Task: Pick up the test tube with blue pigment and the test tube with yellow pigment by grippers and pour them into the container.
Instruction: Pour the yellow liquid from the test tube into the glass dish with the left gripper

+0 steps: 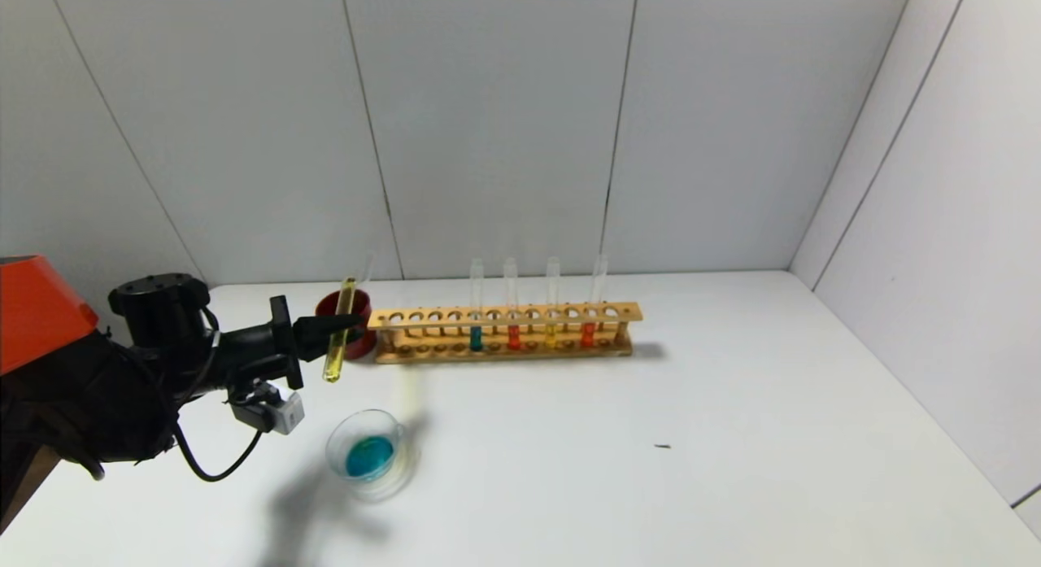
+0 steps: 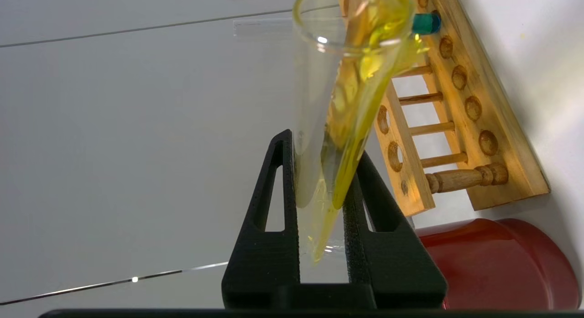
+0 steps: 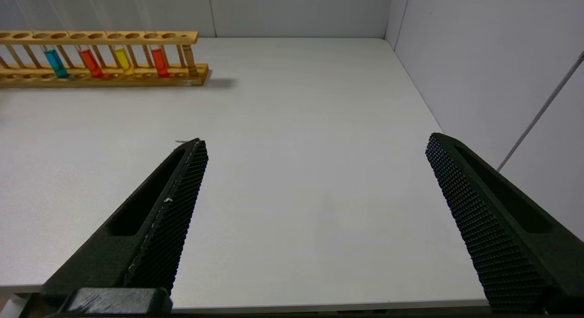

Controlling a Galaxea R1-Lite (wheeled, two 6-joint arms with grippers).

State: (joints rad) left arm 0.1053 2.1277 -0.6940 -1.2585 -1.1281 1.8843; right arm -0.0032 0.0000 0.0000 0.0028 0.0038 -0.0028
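My left gripper [image 1: 346,323] is shut on the test tube with yellow pigment [image 1: 337,339] and holds it tilted in the air, behind and a little left of the container [image 1: 332,449]. In the left wrist view [image 2: 325,147] the tube [image 2: 346,103] sits between the fingers with yellow liquid spread along its length. The container is a clear dish with blue liquid [image 1: 370,457] in it. A blue tube [image 1: 476,323] and a second yellow tube [image 1: 552,307] stand in the rack. My right gripper [image 3: 317,140] is open and empty over bare table, out of the head view.
The wooden rack [image 1: 504,315] stands at the back with blue, red-orange, yellow and red-orange tubes. A dark red cup [image 1: 359,345] sits at its left end, just behind my left gripper. Walls close the back and right sides.
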